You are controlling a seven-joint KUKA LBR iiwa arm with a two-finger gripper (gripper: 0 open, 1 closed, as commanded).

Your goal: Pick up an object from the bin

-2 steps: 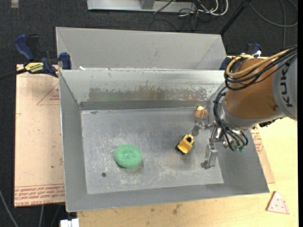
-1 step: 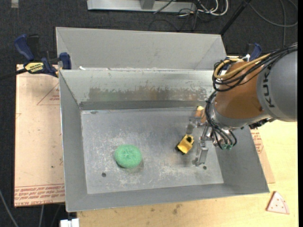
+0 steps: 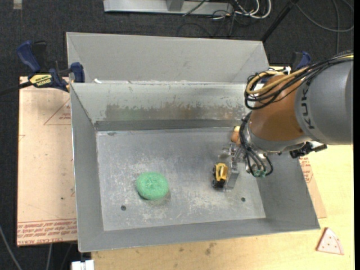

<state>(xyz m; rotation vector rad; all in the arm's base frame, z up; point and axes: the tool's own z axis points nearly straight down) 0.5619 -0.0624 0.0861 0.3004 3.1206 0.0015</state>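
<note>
Arm point(image 3: 304, 111) cut off at rt edge, hides bin point(image 3: 169, 151) rt wall, yellow-black bit point(image 3: 220, 173) by gripper point(image 3: 224, 180) too small to ID

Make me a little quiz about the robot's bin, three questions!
1. What colour is the round thing on the bin's floor? A red, B green, C blue.
2. True or false: the gripper is touching the round thing.
3. Fill in: the small thing right by the gripper is black and ____.
Key: 1 B; 2 false, they are apart; 3 yellow.
</note>
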